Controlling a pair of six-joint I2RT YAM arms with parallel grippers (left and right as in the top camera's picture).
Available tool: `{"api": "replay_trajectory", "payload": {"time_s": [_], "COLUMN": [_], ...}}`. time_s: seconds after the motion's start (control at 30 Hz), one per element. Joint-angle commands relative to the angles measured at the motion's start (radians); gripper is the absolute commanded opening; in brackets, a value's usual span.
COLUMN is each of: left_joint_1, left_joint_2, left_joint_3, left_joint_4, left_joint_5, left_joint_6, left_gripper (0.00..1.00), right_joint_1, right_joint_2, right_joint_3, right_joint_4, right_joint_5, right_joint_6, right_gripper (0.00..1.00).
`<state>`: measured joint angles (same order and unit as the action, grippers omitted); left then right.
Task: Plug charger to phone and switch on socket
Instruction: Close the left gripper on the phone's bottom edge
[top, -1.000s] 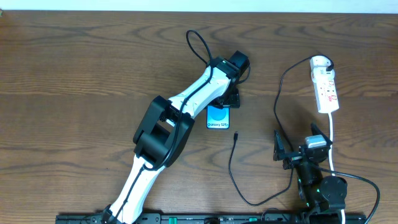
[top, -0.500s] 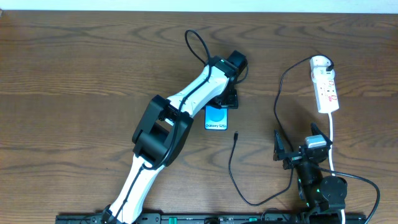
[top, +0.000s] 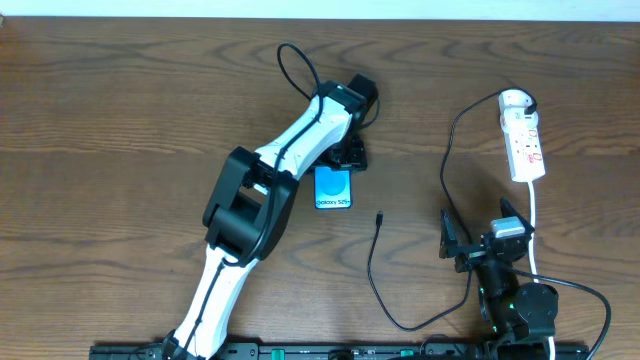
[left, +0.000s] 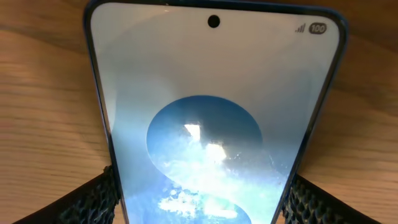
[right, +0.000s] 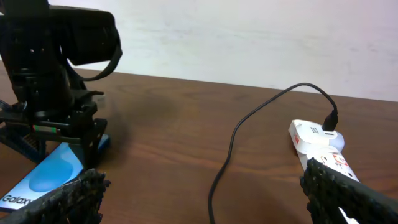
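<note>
A: What is being gripped on the left?

B: The phone (top: 333, 187) is being clamped across its width by the left gripper (top: 340, 160); both long edges are being pressed by the black fingers (left: 93, 199), one on each side; it is being supported flat by the wooden table (top: 120, 120), screen up; the "Galaxy S25+" end is being pointed away from the pincer's wrist.

A: What is being seen to the right of that pincer?

B: The charger (top: 372, 270) is being shown loose on the wood; its plug tip (top: 380, 216) is being shown right of the left gripper, near the phone's free end but apart from it; nothing is being touched by the tip.

A: How is the right gripper (top: 478, 238) being held?

B: It is being held spread wide; nothing is being grasped between its fingertips (right: 81, 193); the black cable is being seen curving past its left side and on ahead of it.

A: Where is the socket (top: 525, 140) being found?

B: Ahead of the right pincer, slightly to its right and well apart from it; the cable's far end is being seen plugged in at the rounded white plug (top: 513, 100); the white cord (top: 535, 215) is being led back past the pincer's right side; the switches' state cannot be told.
</note>
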<state>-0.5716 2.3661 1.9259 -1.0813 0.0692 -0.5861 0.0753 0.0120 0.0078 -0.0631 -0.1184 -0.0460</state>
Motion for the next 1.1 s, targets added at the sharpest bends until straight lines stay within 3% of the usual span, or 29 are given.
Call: {"api": "replay_trajectory", "payload": {"time_s": [0.0, 0.37, 0.5, 1.07], "left_joint_1": [0.007, 0.007, 0.007, 0.006], "left_joint_2": [-0.048, -0.062, -0.062, -0.049], "left_joint_3": [0.003, 0.002, 0.002, -0.1], "left_joint_4": [-0.023, -0.067, -0.047, 0.048], "left_joint_5": [-0.027, -0.01, -0.032, -0.024], "left_joint_6": [0.01, 0.046, 0.058, 0.032], "left_gripper": [0.82, 0.82, 0.97, 0.98], "right_joint_1": [0.005, 0.005, 0.005, 0.005], "right_joint_2": [-0.005, -0.005, -0.005, -0.005], "right_joint_3": [-0.002, -0.002, -0.002, -0.002], "right_joint_4": [-0.004, -0.004, -0.004, -0.004], "right_joint_5": [0.001, 0.001, 0.001, 0.001], "right_joint_6": [-0.011, -0.011, -0.011, -0.011], "right_gripper": [0.99, 0.99, 0.99, 0.99]}}
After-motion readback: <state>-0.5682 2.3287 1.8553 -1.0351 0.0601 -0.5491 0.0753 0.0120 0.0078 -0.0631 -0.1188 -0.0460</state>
